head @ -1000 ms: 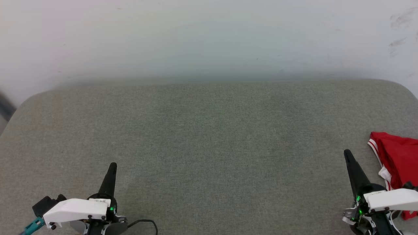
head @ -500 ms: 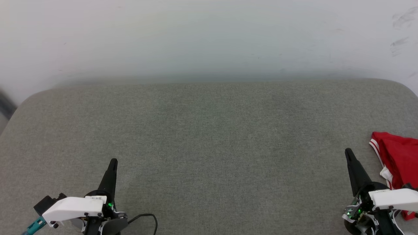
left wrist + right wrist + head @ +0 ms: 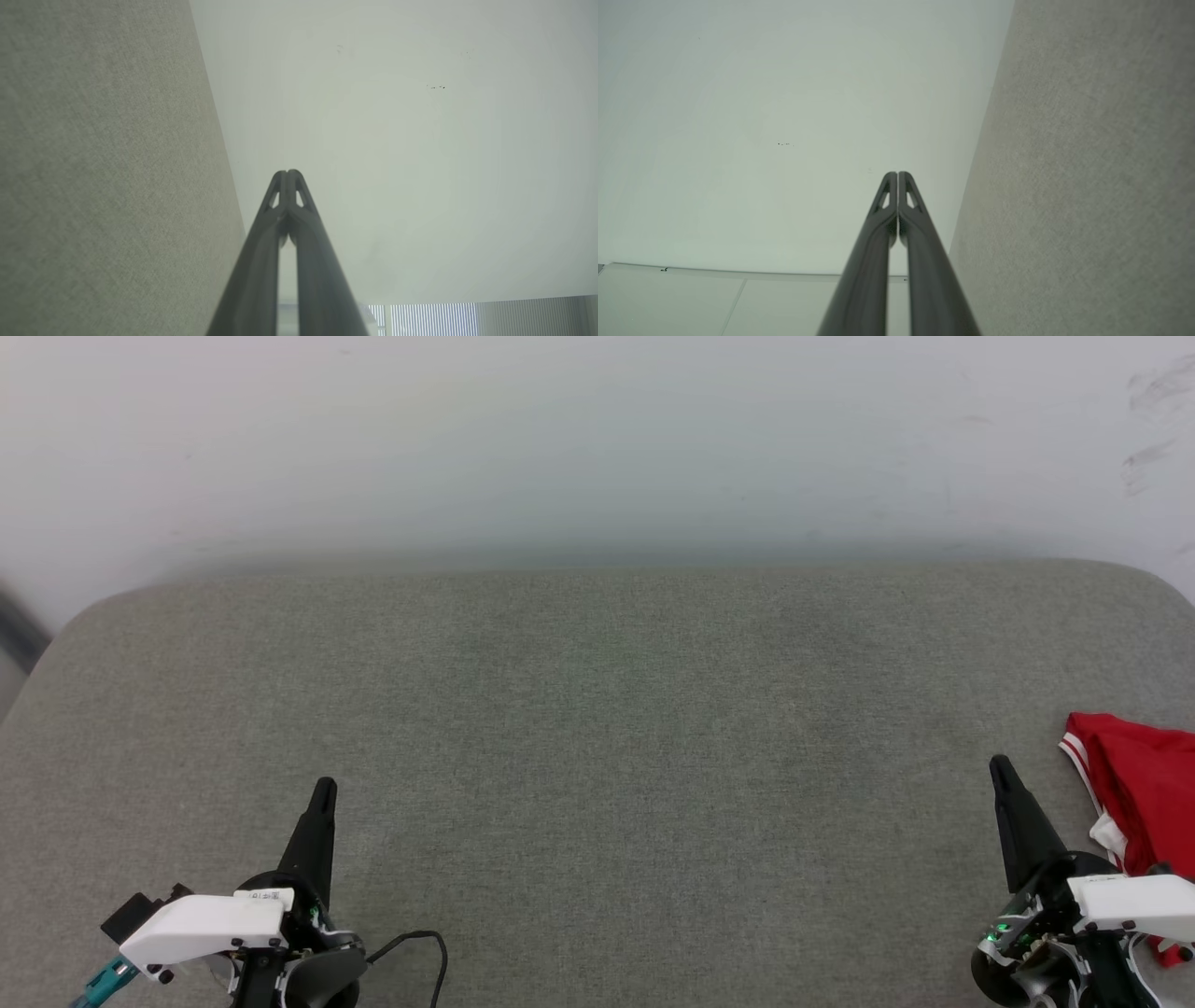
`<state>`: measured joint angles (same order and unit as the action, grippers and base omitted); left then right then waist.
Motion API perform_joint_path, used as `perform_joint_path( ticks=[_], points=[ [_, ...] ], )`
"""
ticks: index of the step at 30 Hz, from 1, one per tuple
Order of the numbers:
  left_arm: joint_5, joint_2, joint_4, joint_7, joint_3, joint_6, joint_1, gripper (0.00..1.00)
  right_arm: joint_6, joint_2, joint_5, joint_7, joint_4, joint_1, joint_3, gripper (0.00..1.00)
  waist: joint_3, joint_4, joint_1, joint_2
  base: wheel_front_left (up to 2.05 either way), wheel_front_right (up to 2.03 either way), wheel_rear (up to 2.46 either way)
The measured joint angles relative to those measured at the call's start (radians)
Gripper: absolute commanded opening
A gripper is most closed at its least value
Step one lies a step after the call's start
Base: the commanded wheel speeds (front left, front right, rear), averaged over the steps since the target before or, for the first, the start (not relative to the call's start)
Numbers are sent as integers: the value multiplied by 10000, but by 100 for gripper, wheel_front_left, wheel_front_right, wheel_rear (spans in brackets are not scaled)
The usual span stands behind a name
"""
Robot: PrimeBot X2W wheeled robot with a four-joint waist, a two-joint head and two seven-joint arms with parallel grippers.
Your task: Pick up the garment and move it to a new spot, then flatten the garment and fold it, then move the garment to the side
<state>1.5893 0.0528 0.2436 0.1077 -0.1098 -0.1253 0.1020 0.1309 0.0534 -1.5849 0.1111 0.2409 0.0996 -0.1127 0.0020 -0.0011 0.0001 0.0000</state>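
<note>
The garment (image 3: 1146,793), red with red-and-white striped trim and a bit of white, lies bunched at the right edge of the head view on the grey-green cushion (image 3: 597,728); part of it runs out of frame and behind my right wrist. My right gripper (image 3: 1001,769) is shut and empty, its tip just left of the garment and apart from it. At the lower left my left gripper (image 3: 323,789) is shut with nothing in it. In the wrist views the left gripper (image 3: 287,172) and the right gripper (image 3: 897,173) have their fingers pressed together, pointing at a pale wall.
The cushion has rounded far corners and meets a pale wall (image 3: 597,439) at the back. A black cable (image 3: 415,943) loops beside my left wrist. A dark object (image 3: 14,635) stands past the cushion's far left corner.
The left gripper has crept up the picture, while the rest of the picture has shifted only very slightly. The garment lies the same.
</note>
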Motion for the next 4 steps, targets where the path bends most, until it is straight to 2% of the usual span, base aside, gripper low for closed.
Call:
perform_joint_path(
  ticks=[4],
  points=[
    [203,-23,23,73,-46,-46,31,0,0,-12,-242,27,46,41,-21,0,11,11,0,0,0,0,0]
  ],
)
